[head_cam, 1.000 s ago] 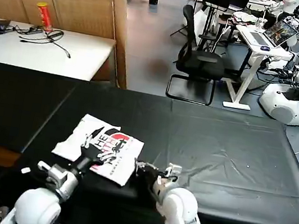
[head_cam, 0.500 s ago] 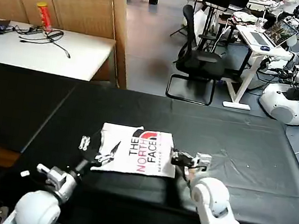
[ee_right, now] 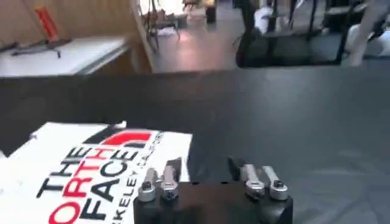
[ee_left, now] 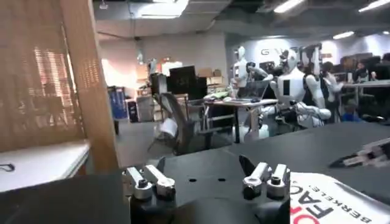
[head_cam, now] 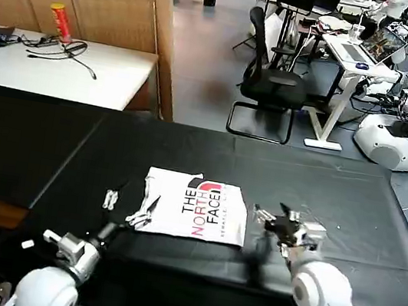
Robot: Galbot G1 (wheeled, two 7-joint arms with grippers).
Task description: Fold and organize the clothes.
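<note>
The clothes are one white T-shirt (head_cam: 194, 207), folded into a neat rectangle with its black-and-red "THE NORTH FACE" print facing up, lying flat on the black tablecloth (head_cam: 323, 187) near the front edge. My left gripper (head_cam: 126, 207) hovers open just off the shirt's left edge, nothing between its fingers. My right gripper (head_cam: 283, 221) stands open a short way to the right of the shirt, clear of it. The left wrist view has the open left gripper (ee_left: 204, 175) with the shirt (ee_left: 332, 201) beside it. In the right wrist view the open right gripper (ee_right: 207, 169) sits next to the shirt (ee_right: 91, 176).
Behind the black table at the left stands a white table (head_cam: 69, 70) with a red can (head_cam: 60, 21) and cables. An office chair (head_cam: 273, 86) and other robots (head_cam: 402, 130) are on the floor beyond. Bare black cloth stretches to the right of the shirt.
The shirt slid right and turned, print now square to me. The right gripper has let go of it and drew off to the right; the left one, already open, barely moved.
</note>
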